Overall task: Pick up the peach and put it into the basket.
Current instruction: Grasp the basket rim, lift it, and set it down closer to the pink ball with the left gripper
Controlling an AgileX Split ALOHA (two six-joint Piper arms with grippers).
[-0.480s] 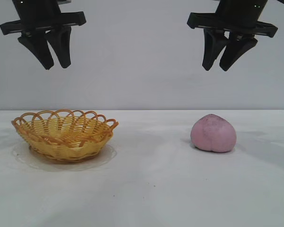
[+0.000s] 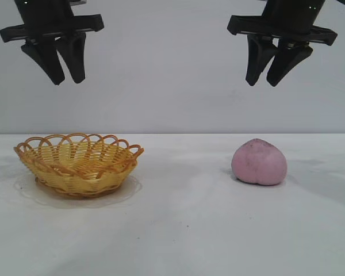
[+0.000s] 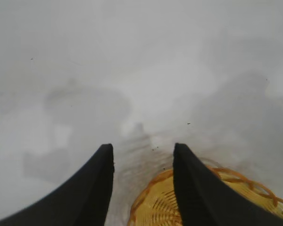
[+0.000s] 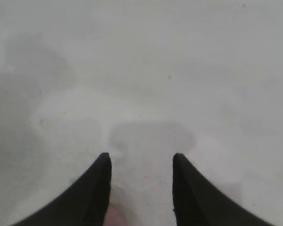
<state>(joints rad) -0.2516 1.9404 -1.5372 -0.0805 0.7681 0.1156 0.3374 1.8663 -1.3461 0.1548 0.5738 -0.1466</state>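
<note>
The dusty-pink peach sits on the white table at the right. A sliver of it shows in the right wrist view, between the fingers. The yellow wicker basket with its orange-brown looped rim stands at the left and is empty; part of it shows in the left wrist view. My right gripper hangs high above the peach, open and empty. My left gripper hangs high above the basket, open and empty.
The white table runs across the whole view, with a plain grey wall behind. Nothing else stands on it.
</note>
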